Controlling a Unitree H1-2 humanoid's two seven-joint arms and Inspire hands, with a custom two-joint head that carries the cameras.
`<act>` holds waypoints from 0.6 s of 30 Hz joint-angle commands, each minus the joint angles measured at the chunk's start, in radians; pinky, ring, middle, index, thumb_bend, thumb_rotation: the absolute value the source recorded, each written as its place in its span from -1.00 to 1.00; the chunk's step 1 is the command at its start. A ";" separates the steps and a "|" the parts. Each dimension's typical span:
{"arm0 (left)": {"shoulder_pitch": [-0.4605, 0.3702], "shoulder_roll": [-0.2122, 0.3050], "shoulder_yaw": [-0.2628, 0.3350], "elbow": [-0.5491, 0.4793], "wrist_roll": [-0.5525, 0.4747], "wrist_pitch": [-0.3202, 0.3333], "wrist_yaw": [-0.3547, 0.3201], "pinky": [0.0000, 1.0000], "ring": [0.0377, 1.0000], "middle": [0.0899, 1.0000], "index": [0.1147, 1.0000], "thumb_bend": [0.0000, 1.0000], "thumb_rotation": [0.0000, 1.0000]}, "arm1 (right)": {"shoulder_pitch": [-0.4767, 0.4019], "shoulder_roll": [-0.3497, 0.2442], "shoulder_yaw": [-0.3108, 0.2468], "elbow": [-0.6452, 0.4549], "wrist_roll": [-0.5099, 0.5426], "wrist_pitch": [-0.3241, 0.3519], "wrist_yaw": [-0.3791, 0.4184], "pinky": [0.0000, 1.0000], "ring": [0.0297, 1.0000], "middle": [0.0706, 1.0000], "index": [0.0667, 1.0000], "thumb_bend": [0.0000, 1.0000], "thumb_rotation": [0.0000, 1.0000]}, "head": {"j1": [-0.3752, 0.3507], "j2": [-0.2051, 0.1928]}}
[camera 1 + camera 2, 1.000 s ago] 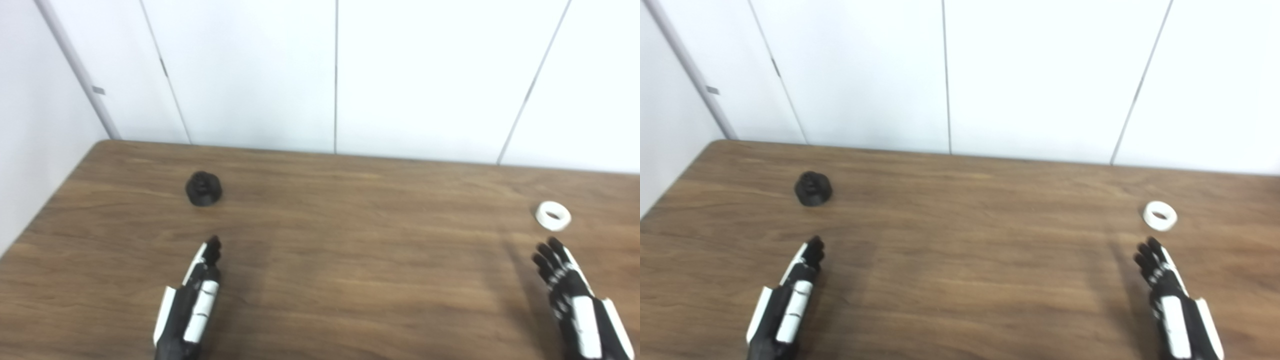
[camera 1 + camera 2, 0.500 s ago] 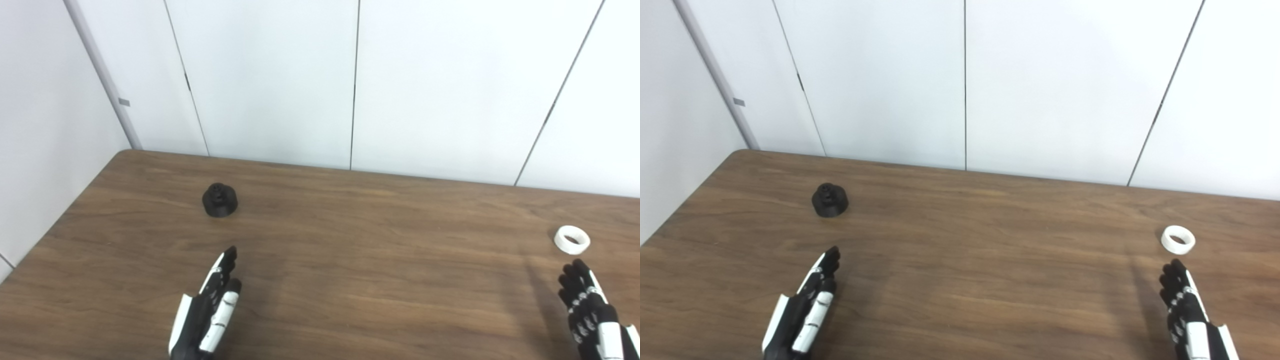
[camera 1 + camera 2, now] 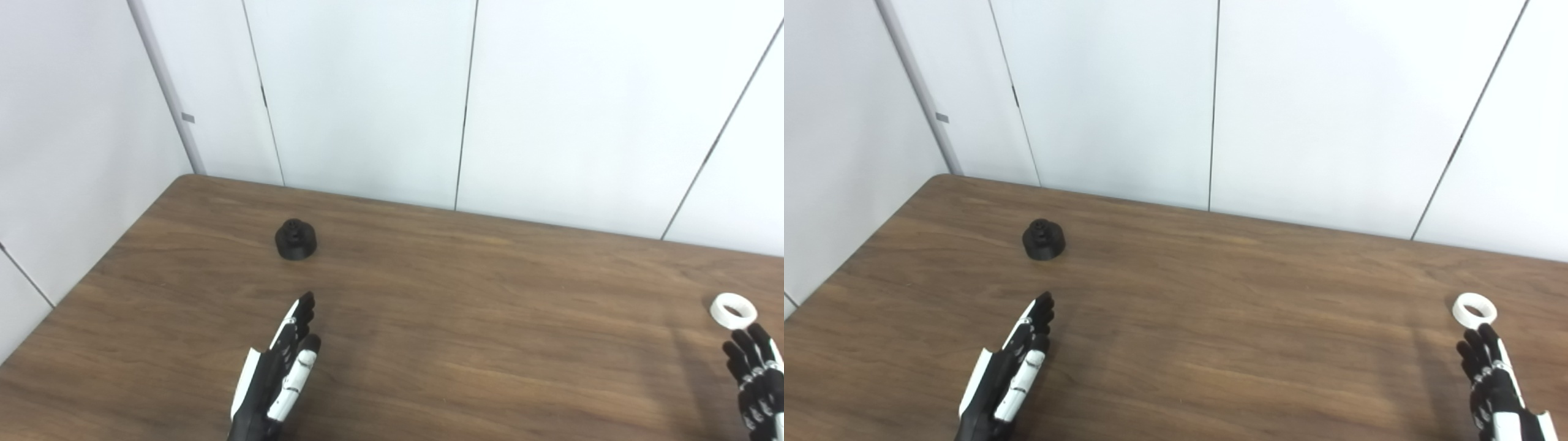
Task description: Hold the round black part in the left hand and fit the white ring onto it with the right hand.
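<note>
Left hand (image 3: 275, 380) hovers empty, fingers extended and together; the round black part (image 3: 296, 239) sits on the counter (image 3: 465, 318) straight ahead, clear of the fingertips. Right hand (image 3: 1494, 383), empty with fingers spread, has the white ring (image 3: 1474, 309) just beyond its fingertips, so it is nearer its target.

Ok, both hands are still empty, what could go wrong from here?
The small white ring lies flat on the wooden table near the picture's right edge; the open right hand might nudge it away. The round black part sits beyond the open left hand, which could knock it aside.
</note>
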State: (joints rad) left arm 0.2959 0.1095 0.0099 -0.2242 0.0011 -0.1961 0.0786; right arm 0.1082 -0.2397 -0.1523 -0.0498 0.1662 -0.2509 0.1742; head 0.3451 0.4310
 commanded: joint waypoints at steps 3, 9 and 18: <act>-0.010 -0.055 -0.015 0.085 0.038 -0.033 0.015 0.97 0.94 0.94 0.97 0.24 0.63 | 0.027 0.016 0.013 0.095 -0.006 -0.035 0.003 1.00 0.94 0.95 0.97 -0.10 1.00 | -0.004 -0.007; -0.007 -0.061 -0.013 0.077 0.048 -0.018 0.020 0.96 0.94 0.93 0.96 0.19 0.54 | 0.029 0.017 0.015 0.097 -0.017 -0.049 0.001 1.00 0.95 0.96 0.98 -0.15 1.00 | -0.008 -0.015; -0.009 -0.058 -0.015 0.045 0.084 0.000 0.034 0.89 0.94 0.94 0.93 0.16 0.41 | 0.016 0.018 0.016 0.139 -0.014 -0.087 0.008 1.00 0.93 0.95 0.97 -0.14 1.00 | -0.017 -0.028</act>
State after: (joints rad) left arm 0.2919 0.1092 0.0021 -0.2164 0.0671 -0.2115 0.1000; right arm 0.0837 -0.2465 -0.1524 -0.0103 0.1456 -0.3136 0.1775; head 0.3268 0.4019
